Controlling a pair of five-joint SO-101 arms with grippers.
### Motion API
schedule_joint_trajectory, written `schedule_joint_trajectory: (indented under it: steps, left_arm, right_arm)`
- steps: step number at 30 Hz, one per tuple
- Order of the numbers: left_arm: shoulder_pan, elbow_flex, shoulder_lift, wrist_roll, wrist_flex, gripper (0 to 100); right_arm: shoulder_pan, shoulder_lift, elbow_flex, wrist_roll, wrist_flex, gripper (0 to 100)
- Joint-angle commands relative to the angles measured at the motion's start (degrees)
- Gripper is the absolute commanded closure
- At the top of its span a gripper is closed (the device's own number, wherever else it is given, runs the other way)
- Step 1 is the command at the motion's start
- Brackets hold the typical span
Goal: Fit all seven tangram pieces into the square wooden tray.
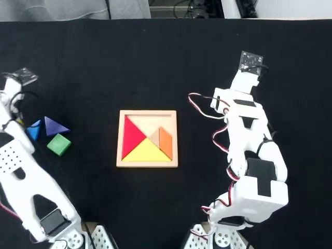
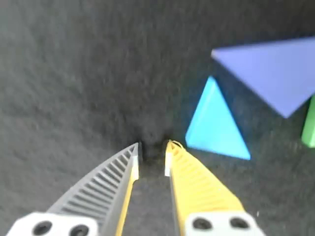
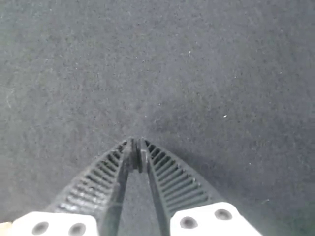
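On black felt-like cloth (image 1: pixel 155 62), the square wooden tray (image 1: pixel 147 164) lies mid-table, partly filled.
The left gripper (image 2: pixel 152 147), ribbed fingers slightly parted, holds nothing, near a smooth light-blue triangle (image 2: pixel 214 123); beyond lie a purple triangle (image 2: pixel 275 73) and a green block (image 1: pixel 58 144). Farther off, the tray holds a red triangle (image 1: pixel 132 136), a yellow triangle (image 1: pixel 147 152) and an orange piece (image 1: pixel 166 141). The right gripper (image 3: pixel 137 145) is pinched closed, empty.
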Motion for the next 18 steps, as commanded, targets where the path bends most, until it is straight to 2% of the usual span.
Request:
schedule_joint_trajectory:
  steps: [1, 5, 10, 15, 18]
  left_arm:
    - [-5.23, 5.93, -1.67, -2.55, 0.88, 90]
    - [-5.58, 20.70, -9.76, -3.60, 0.88, 90]
    - [-5.32, 38.11, -27.87, -12.31, -0.70, 90]
    - [-2.68, 52.00, -36.57, -13.27, -14.86, 90]
    - [0.66, 61.32, -36.57, -12.13, -29.01, 90]
  right_arm:
    - [-0.97, -0.31, -3.30, -0.35, -0.53, 98.1]
    - [-0.97, -0.13, -3.30, -0.35, -0.53, 98.1]
    - [-0.97, -0.04, -3.30, -0.35, -0.53, 98.1]
    - [-0.97, -0.13, -3.12, -0.35, -0.53, 98.1]
    - [-0.97, -0.22, -3.03, -0.35, -0.53, 98.1]
